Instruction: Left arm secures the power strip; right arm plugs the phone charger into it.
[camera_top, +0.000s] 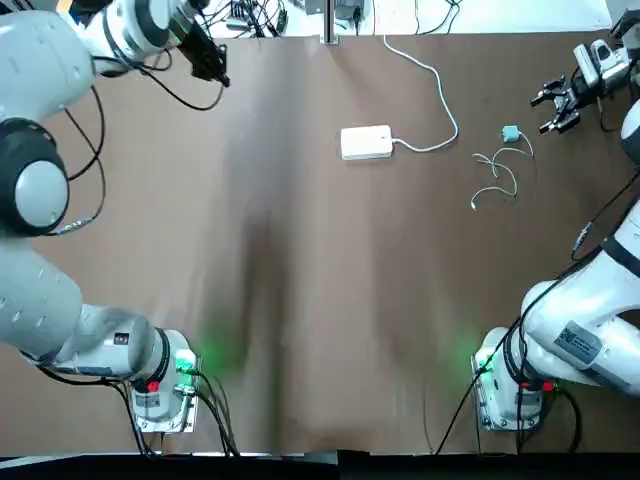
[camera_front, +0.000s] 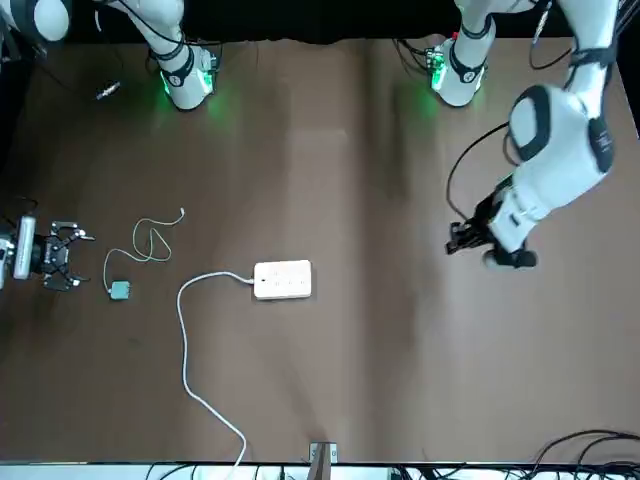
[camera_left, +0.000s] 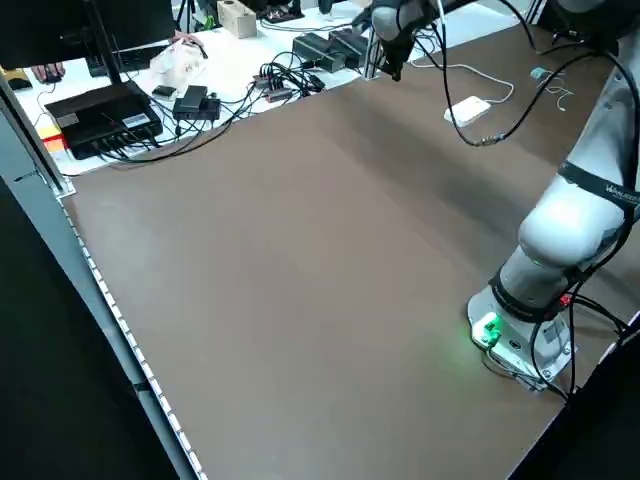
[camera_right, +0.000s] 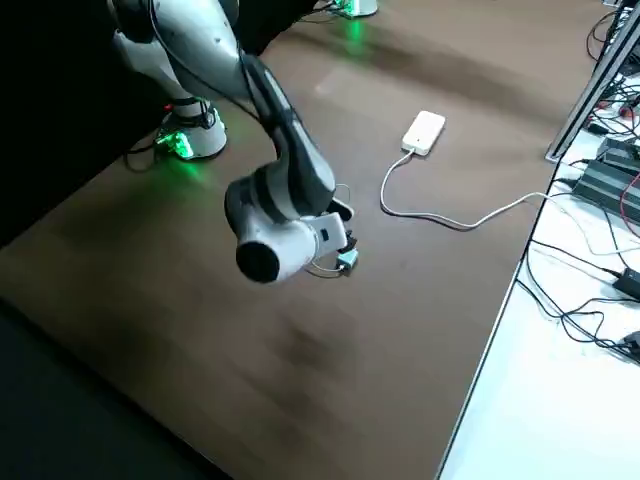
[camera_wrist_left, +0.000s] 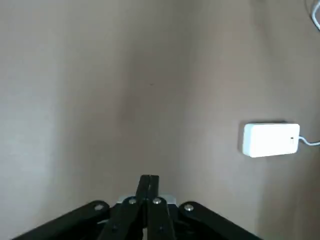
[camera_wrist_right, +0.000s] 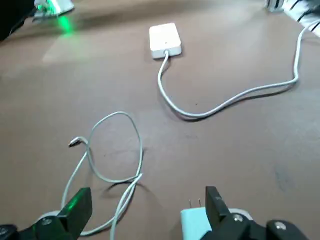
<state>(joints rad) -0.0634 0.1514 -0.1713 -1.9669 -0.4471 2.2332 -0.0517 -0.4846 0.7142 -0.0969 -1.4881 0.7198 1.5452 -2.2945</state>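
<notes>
While the power strip (camera_top: 366, 142) lies untouched at upper centre of the top view, the phone charger (camera_top: 511, 133), light and likely skittish, is best pinched across its flat sides by the spread-open right gripper (camera_top: 557, 105); the left gripper (camera_wrist_left: 148, 187) is seen closed, empty.

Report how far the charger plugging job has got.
Nothing is done yet. The power strip lies free mid-table and the phone charger lies apart from it, unplugged. In hand: the right gripper is open next to the charger; the left gripper, fingers closed, is off to the strip's left. Left: securing the strip, gripping the charger and plugging it in.
</notes>
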